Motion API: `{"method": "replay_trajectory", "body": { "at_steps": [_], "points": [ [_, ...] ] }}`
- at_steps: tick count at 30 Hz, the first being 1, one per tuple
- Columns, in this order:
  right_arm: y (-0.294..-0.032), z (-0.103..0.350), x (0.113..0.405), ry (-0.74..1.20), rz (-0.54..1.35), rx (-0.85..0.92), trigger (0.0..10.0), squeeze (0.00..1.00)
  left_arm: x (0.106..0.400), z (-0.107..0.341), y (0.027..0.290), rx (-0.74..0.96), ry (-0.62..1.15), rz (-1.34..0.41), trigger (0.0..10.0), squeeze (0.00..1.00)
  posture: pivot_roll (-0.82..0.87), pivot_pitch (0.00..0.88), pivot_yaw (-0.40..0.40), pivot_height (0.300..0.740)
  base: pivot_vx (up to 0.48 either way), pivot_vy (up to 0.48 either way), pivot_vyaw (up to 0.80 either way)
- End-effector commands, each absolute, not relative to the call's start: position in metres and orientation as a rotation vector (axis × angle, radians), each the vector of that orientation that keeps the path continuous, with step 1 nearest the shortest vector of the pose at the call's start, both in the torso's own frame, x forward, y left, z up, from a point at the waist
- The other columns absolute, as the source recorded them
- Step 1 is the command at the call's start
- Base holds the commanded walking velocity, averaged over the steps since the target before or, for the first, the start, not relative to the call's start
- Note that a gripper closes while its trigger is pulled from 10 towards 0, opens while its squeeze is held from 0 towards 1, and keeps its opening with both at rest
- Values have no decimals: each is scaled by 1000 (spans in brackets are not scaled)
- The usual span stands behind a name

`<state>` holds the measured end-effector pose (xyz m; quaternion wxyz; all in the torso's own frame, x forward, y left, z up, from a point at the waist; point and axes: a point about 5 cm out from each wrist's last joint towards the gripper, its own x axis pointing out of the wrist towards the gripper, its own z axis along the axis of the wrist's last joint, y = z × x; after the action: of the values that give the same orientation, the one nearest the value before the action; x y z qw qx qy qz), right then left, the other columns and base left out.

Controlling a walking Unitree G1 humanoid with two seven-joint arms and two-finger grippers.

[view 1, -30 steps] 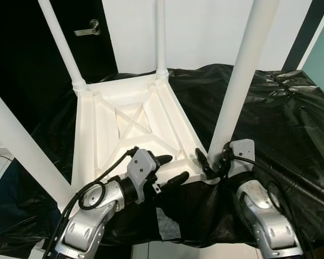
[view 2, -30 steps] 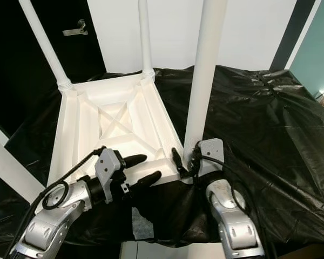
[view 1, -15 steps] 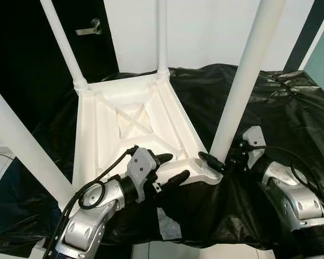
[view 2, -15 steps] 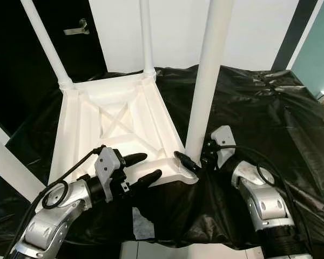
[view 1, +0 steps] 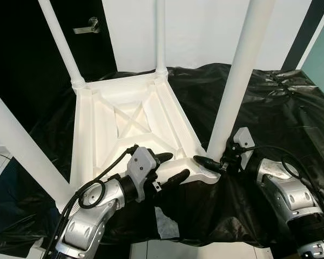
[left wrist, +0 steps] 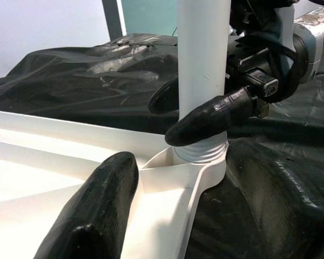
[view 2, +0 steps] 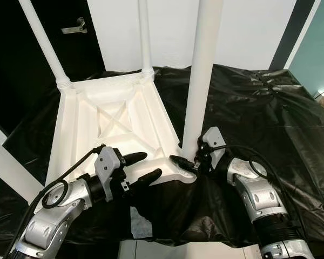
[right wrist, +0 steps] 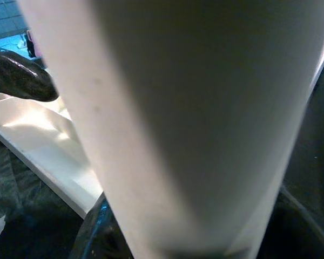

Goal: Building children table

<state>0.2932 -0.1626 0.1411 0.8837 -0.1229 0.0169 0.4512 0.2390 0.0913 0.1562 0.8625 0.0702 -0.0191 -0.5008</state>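
Black plastic sheeting point(view 1: 281, 108) covers the work surface, with a white wall and a dark door with lever handle point(view 1: 86, 28) behind. White children's table point(view 1: 124, 129), inverted on the sheeting, ribbed underside up, four white legs rising from its corners. Right gripper point(view 1: 211, 162): fingers clamped either side of the near right leg point(view 1: 235, 86) at its threaded base in the corner socket. Left gripper point(view 1: 170, 168): fingers apart, straddling the table's near edge beside that socket, one finger above the rim, one just outside it.
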Motion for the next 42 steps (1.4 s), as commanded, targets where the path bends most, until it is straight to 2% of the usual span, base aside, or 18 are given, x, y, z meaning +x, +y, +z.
{"method": "replay_trajectory", "body": {
  "at_steps": [1,4,5,7,14,18,22,26,33,42],
  "points": [
    [-164,137,293,65,949,-266,0,0,239,157,92,150,-42,-1019,10000,0,-17,0,-10,740,0,0,0],
    [-167,137,291,66,909,-241,0,0,239,157,92,150,-41,-1022,10000,0,-23,0,-6,740,0,0,0],
    [-168,137,290,60,873,-234,10000,0,239,157,92,150,-40,-1025,10000,0,-25,0,-4,740,0,0,0],
    [-168,137,290,60,873,-234,10000,0,239,157,92,150,-40,-1025,10000,0,-25,0,-4,740,0,0,0],
    [-163,130,281,45,644,-197,10000,0,238,155,91,151,-32,-1041,10000,0,-35,0,-1,740,0,0,0],
    [-149,120,271,76,382,-143,10000,0,237,154,88,151,-29,-1061,10000,0,-44,0,8,740,0,0,0],
    [-142,119,268,71,296,-125,10000,0,237,154,88,153,-28,-1069,10000,0,-47,0,12,740,0,0,0],
    [-137,120,262,46,108,-104,10000,0,238,154,89,157,-26,-1076,10000,0,-49,0,18,740,0,0,0],
    [-134,121,258,52,25,-65,10000,0,238,154,90,159,-22,-1086,10000,0,-52,0,27,740,0,0,0],
    [-134,128,259,21,36,-72,10000,0,238,155,89,159,-23,-1089,10000,0,-49,0,23,740,0,0,0]
  ]
}}
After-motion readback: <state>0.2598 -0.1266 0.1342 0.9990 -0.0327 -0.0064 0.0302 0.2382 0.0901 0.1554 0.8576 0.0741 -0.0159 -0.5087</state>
